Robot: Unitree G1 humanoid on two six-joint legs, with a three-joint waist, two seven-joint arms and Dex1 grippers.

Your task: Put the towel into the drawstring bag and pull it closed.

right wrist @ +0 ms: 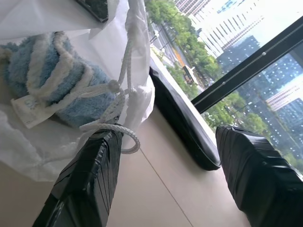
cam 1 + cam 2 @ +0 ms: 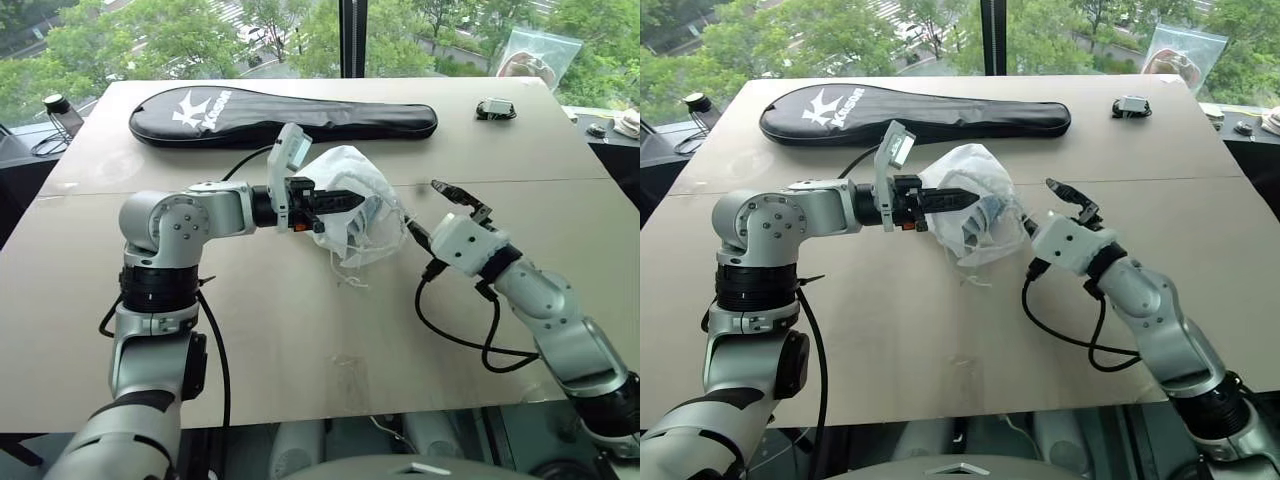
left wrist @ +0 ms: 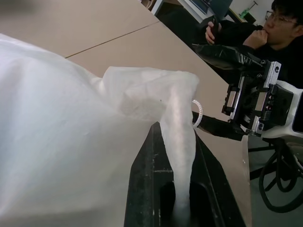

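- Left gripper, nearest on the left, has its jaws clenched on a fold of the bag, holding it lifted mid-surface.
- Towel sits inside the bag, so closing is the step in hand.
- Cord hangs at the mouth.
- Right gripper, jaws released, must next pinch that cord and pull away.

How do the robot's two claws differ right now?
The left tool is shut, pinching the white drawstring bag's fabric and holding it off the table; the right tool is open, gripping nothing. The left tool points across toward the right; the right tool points toward the bag's cords. Both have black fingers.
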